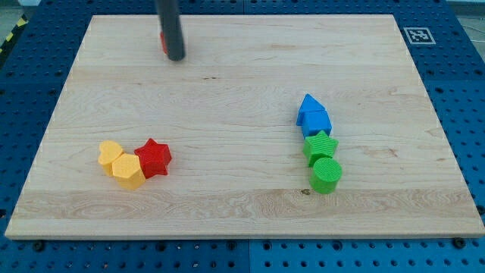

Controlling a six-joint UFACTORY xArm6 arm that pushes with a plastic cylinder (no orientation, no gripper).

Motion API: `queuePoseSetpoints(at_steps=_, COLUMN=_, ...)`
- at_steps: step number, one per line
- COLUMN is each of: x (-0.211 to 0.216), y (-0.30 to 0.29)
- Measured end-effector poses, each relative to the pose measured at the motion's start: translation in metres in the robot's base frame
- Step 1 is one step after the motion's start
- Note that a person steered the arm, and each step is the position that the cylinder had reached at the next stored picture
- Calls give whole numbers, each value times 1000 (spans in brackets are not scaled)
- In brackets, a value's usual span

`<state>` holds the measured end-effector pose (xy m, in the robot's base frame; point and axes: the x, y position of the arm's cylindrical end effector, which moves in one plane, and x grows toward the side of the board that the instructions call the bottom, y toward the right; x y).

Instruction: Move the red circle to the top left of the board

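The red circle [163, 42] is near the top left of the wooden board [242, 83], almost wholly hidden behind my rod; only a thin red edge shows at the rod's left side. My tip [176, 58] rests on the board just right of and touching or nearly touching the red circle.
A red star [154, 158] sits at the lower left, touching two yellow blocks [120, 164]. At the right, two blue blocks [313, 116] stand above a green star [320, 145] and a green circle [326, 175], all in a close column.
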<state>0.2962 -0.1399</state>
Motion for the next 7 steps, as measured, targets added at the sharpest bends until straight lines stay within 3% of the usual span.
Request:
queuePoseSetpoints(at_steps=3, x=-81, y=20)
queuePoseSetpoints(at_steps=7, x=-93, y=-54)
